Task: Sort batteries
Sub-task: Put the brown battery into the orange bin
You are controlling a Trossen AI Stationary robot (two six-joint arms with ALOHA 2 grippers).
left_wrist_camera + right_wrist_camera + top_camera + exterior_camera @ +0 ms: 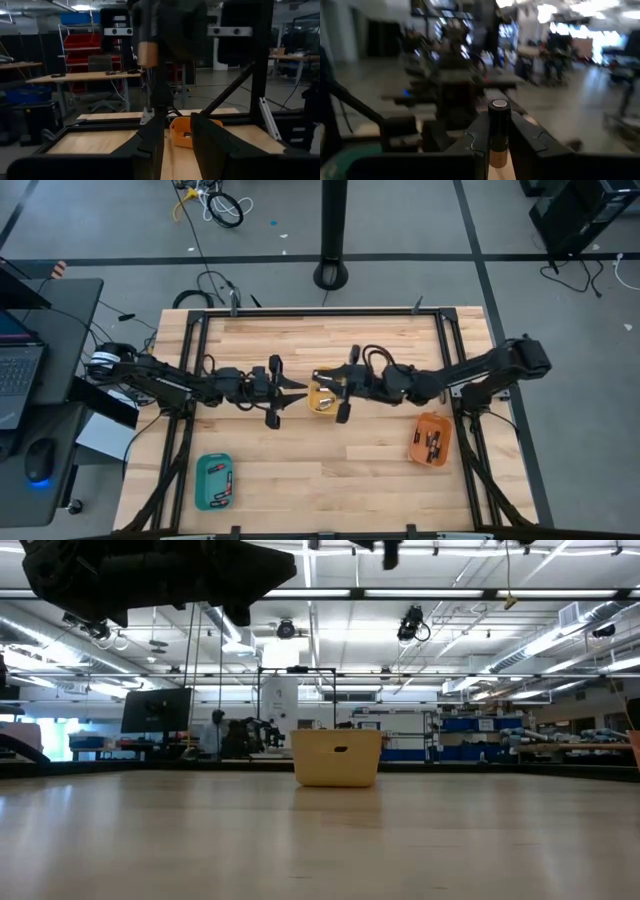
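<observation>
A battery (498,127), dark with a silvery end up and a copper end down, stands upright in my right gripper (498,137), which is shut on it. In the high view that gripper (324,378) hangs above the yellow tray (322,402) at the table's middle. My left gripper (177,142) faces it from the table's left, open, with nothing between its fingers. In the left wrist view the held battery's copper end (147,54) shows in front of the right gripper. More batteries lie in the orange tray (431,438) and the teal tray (213,480). My right gripper pinches the battery's dark side (498,131) between its two fingers, about the middle of its length. The fingers come level from the table's right and lie across the battery. The battery stands upright, lifted clear above the yellow tray.
The yellow tray (336,757) sits mid-table, the orange tray near the right edge, the teal tray near the front left. A black frame (200,360) rims the table. Bare wood lies between the trays and along the table's front.
</observation>
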